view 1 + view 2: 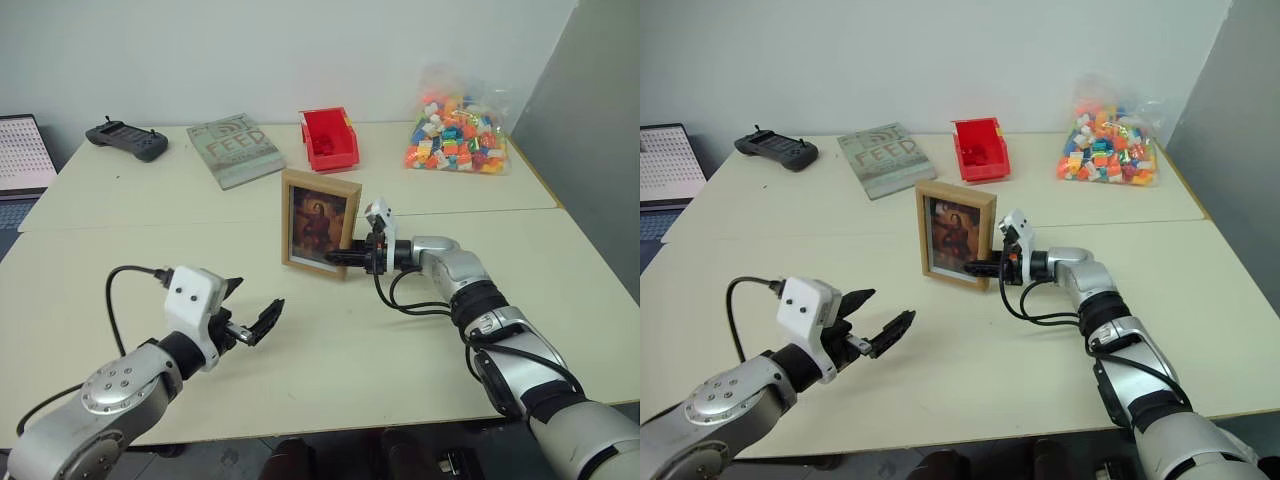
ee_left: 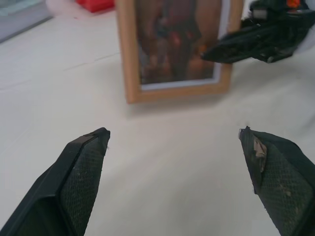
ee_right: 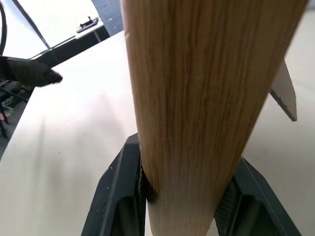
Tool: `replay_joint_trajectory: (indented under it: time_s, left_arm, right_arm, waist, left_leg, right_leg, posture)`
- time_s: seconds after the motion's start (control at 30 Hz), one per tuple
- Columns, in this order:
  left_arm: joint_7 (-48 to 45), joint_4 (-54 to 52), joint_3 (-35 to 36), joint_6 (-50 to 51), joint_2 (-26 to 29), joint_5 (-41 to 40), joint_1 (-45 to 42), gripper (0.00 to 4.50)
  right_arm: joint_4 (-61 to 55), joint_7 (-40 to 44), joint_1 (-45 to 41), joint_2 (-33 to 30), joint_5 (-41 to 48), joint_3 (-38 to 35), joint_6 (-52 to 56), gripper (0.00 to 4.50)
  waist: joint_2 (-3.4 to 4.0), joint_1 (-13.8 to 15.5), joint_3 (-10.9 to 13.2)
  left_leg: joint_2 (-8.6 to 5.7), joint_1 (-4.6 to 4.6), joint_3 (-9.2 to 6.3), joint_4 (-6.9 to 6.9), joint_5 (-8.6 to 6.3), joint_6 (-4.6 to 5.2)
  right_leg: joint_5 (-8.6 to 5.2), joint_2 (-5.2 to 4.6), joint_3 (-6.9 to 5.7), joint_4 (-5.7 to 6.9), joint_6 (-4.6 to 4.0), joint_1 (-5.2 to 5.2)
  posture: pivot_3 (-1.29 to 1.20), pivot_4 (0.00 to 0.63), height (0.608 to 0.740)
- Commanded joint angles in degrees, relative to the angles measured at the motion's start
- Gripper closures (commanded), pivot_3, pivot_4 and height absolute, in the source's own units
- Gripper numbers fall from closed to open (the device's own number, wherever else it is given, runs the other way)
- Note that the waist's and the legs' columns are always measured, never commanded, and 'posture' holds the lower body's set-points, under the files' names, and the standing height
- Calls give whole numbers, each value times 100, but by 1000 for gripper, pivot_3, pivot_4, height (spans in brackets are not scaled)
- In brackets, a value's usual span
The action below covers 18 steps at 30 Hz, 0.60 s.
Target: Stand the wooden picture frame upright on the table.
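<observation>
held upright just above the table (image 1: 120, 270), picture frame (image 1: 320, 223) with its right edge pinched between the right gripper (image 1: 340, 258) fingers. open wide and holding nothing, left gripper (image 1: 248, 305) near the frame's front, not touching. frame's back stand mostly hidden.

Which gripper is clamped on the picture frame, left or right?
The right gripper: its fingers pinch the side edge of the upright picture frame. The left gripper hangs open above the table, apart from the frame.
</observation>
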Motion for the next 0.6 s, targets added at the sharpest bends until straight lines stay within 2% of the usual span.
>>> replay_joint_trajectory:
  time_s: [0.03, 0.17, 0.2, 0.23, 0.4, 0.5, 0.6]
  left_arm:
    - [-279, -46, -68, -406, -219, 526, 153, 0]
    - [-426, -136, -246, -422, -437, 773, 206, 0]
    - [-453, -152, -259, -405, -483, 785, 192, 0]
    - [-479, -150, -264, -377, -528, 781, 161, 0]
    - [-800, -85, -208, -195, -526, 605, 5, 0]
    - [-1037, 71, 51, 115, -388, 195, -303, 0]
    - [-1428, 486, 587, 572, 32, -384, -752, 0]
  right_arm:
    - [225, 47, -50, 80, -172, -196, -185, 3190]
    - [313, 3, 48, 154, -248, -340, -171, 3190]
    - [274, 11, 85, 156, -258, -358, -159, 2490]
    - [243, 9, 115, 151, -277, -373, -163, 2403]
    - [-224, -75, 436, -76, -486, -362, -229, 1121]
    - [-986, -166, 837, -500, -687, -302, -76, 536]
    - [-2279, -490, 1392, -1141, -917, -361, 265, 49]
  waist:
    - [0, 15, 0]
    - [-1, 9, -1]
    - [-2, 9, -1]
    - [-2, 9, -1]
    - [-2, 5, -1]
    - [-2, 25, -1]
    - [-2, 43, -1]
  left_leg:
    - [0, -1, 0, 1, -3, 5]
    - [-1, 5, 0, 2, -14, 24]
    - [-1, 5, 0, 2, -14, 25]
    - [0, 5, -2, 3, -14, 25]
    - [0, 4, -2, 3, -15, 26]
    - [-1, 1, -4, 6, -15, 26]
    - [-1, 1, -6, 9, -15, 26]
  right_leg:
    - [1, -1, -1, -1, 1, 0]
    - [2, -1, -1, 1, 4, 6]
    - [2, -1, -1, 1, 4, 7]
    - [2, -1, -3, 2, 4, 7]
    - [2, -1, -5, 2, 4, 7]
    - [2, -1, -8, 2, 4, 8]
    - [3, -2, -10, 2, 6, 9]
  posture:
    - [0, 150, 740]
    - [0, 150, 740]
    - [0, 150, 740]
    - [0, 150, 740]
    - [0, 150, 740]
    - [0, 150, 740]
    - [0, 150, 740]
